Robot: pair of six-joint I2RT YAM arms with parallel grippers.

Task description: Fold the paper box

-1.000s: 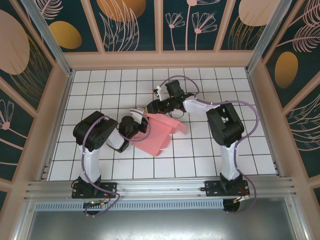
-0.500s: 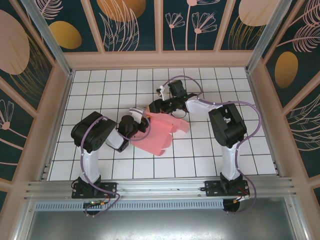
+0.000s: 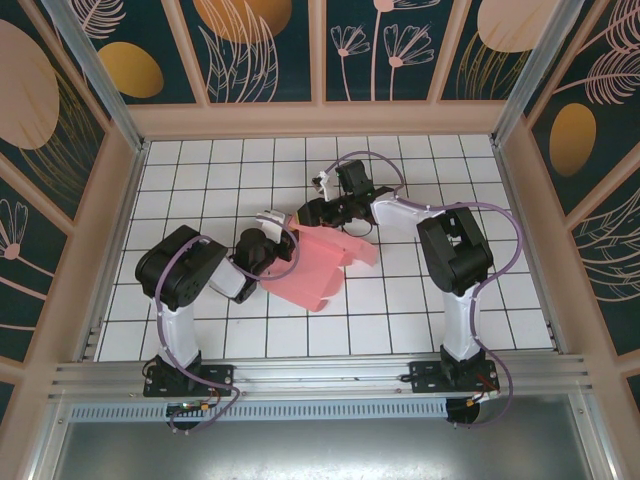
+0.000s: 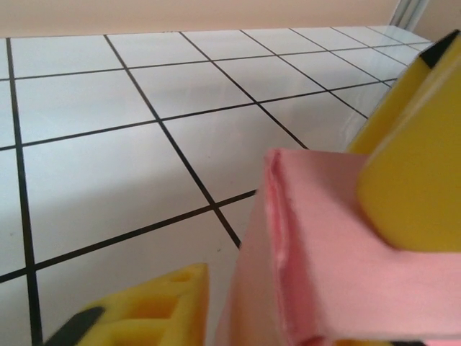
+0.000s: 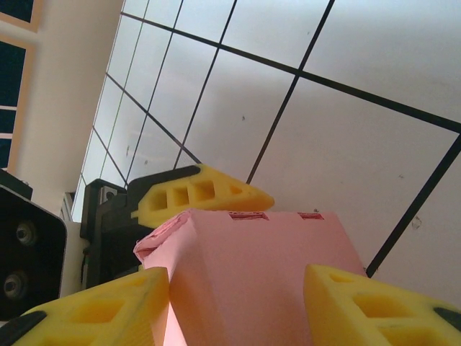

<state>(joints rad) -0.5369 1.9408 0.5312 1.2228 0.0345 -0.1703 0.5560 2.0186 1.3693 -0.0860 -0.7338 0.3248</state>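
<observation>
Your left gripper [image 4: 288, 231] pinches a creased edge of the paper box [image 3: 318, 265], with one yellow finger [image 4: 410, 144] on the near side of the card and the other mostly hidden behind it. Your right gripper [image 5: 238, 281] clamps a folded corner, a finger pressed against each side. The box sits between the two grippers, its free flaps trailing onto the tiled bench [image 3: 400, 310]. To fold well, I'd anchor with one gripper and swing the other slowly along the crease, so the thin card bends at the score rather than buckling. No brand or label can be read. The small dark marks [image 5: 274, 215] along the box edge ahead of the right gripper are too small to make out.
</observation>
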